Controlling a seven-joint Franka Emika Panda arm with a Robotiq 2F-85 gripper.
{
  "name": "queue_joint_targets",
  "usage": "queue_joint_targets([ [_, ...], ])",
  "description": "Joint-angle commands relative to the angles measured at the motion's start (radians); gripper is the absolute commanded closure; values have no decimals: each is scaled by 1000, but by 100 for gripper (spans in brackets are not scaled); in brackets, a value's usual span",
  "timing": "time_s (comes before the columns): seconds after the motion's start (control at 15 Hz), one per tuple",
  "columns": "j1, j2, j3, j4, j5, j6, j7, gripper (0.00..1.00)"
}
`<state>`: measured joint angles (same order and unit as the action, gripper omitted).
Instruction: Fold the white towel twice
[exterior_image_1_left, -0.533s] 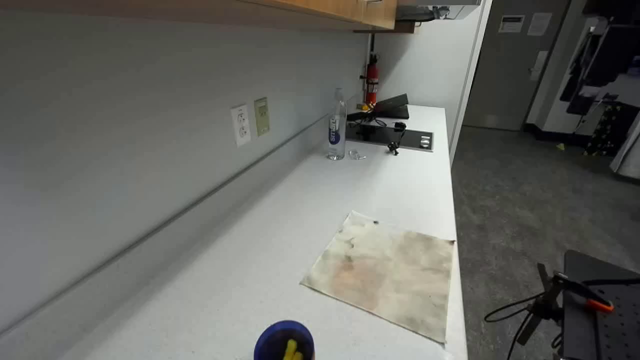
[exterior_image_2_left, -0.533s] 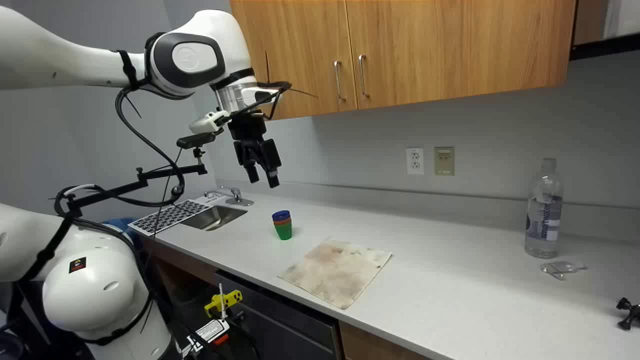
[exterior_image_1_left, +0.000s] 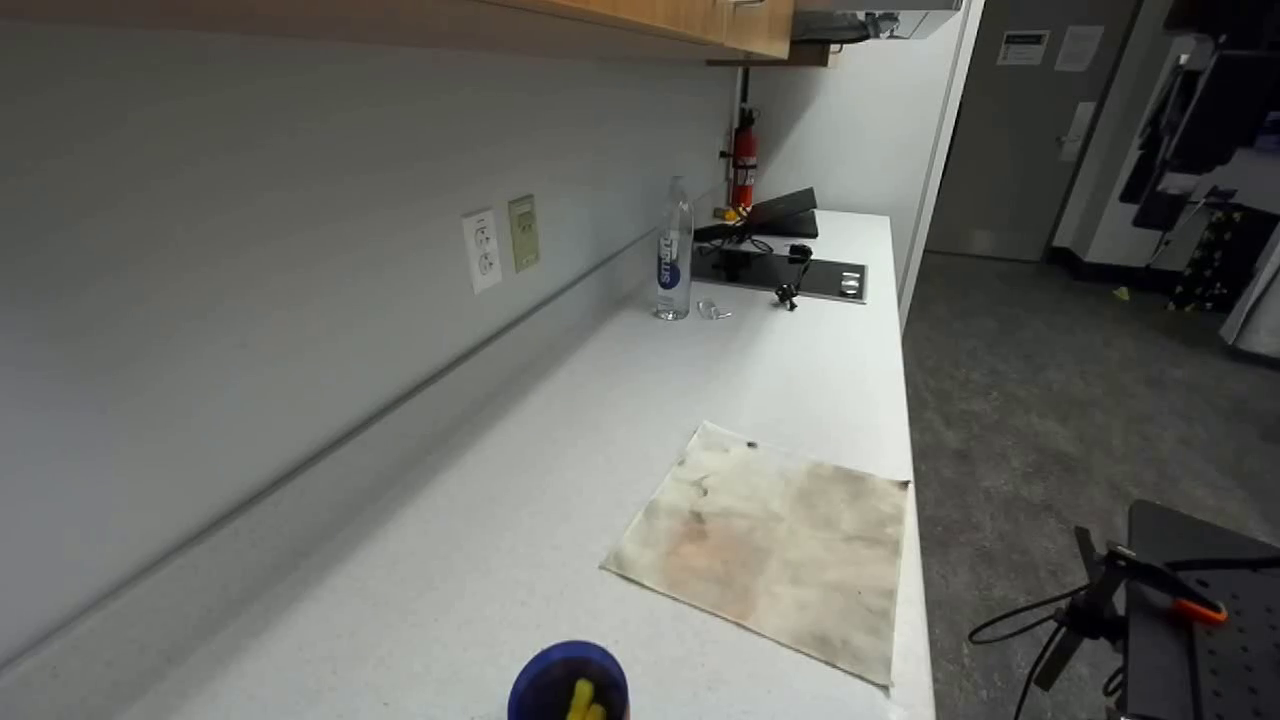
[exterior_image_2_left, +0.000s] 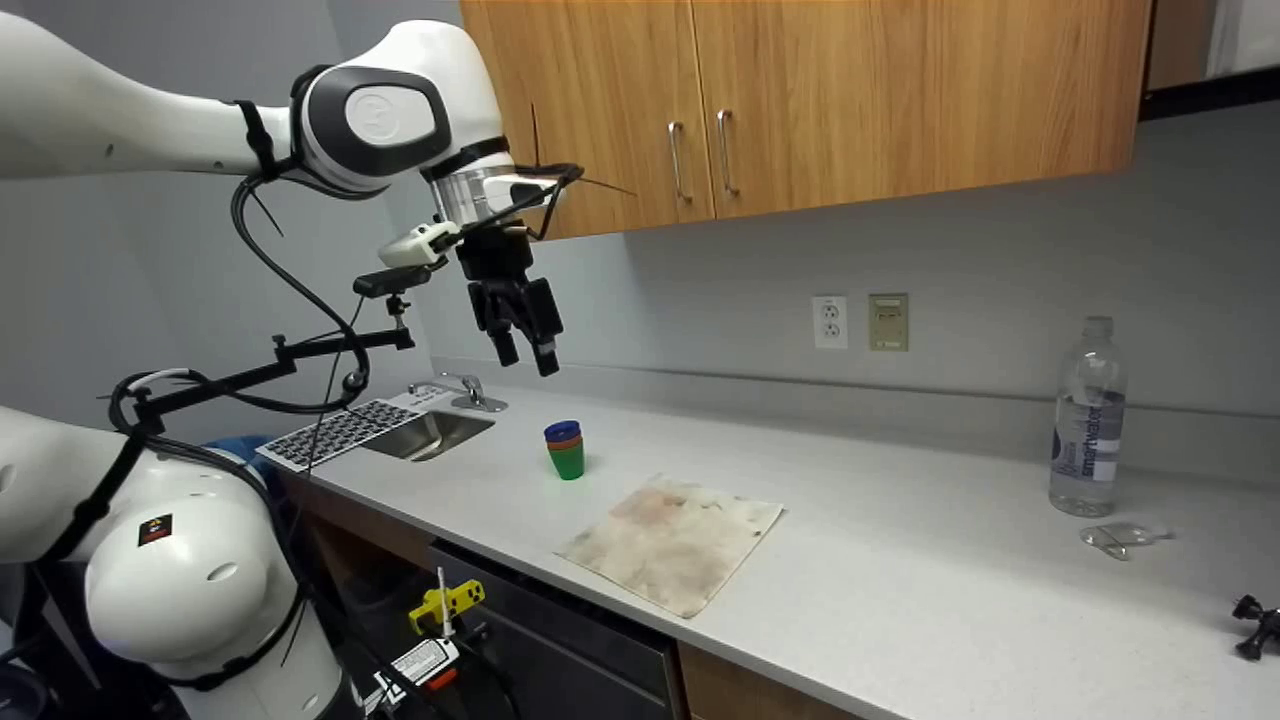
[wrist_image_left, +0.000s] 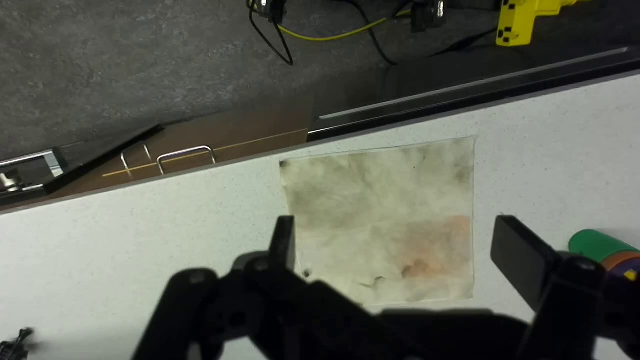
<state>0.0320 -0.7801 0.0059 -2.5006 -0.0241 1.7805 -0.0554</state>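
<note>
The white towel is a flat, unfolded off-white cloth with brownish stains. It lies on the counter near its front edge in both exterior views (exterior_image_1_left: 770, 550) (exterior_image_2_left: 672, 540) and below my jaws in the wrist view (wrist_image_left: 380, 200). My gripper (exterior_image_2_left: 528, 364) hangs well above the counter in an exterior view, up and to the left of the towel. In the wrist view my gripper (wrist_image_left: 393, 235) has its fingers wide apart with nothing between them. The lower left part of the towel is hidden behind a finger in the wrist view.
A stack of blue, orange and green cups (exterior_image_2_left: 565, 458) stands beside the towel, toward the sink (exterior_image_2_left: 430, 436). A water bottle (exterior_image_2_left: 1087, 430) and a clear plastic item (exterior_image_2_left: 1122, 538) stand farther along the counter. Wooden cabinets (exterior_image_2_left: 820, 100) hang above. A wall (exterior_image_1_left: 300, 220) runs along the back.
</note>
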Motion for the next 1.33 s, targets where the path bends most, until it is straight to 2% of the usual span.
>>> queue_joint_targets([
  [0.0, 1, 1, 0, 3, 0, -3, 1, 0],
  [1.27, 2, 7, 2, 0, -1, 1, 1, 0],
])
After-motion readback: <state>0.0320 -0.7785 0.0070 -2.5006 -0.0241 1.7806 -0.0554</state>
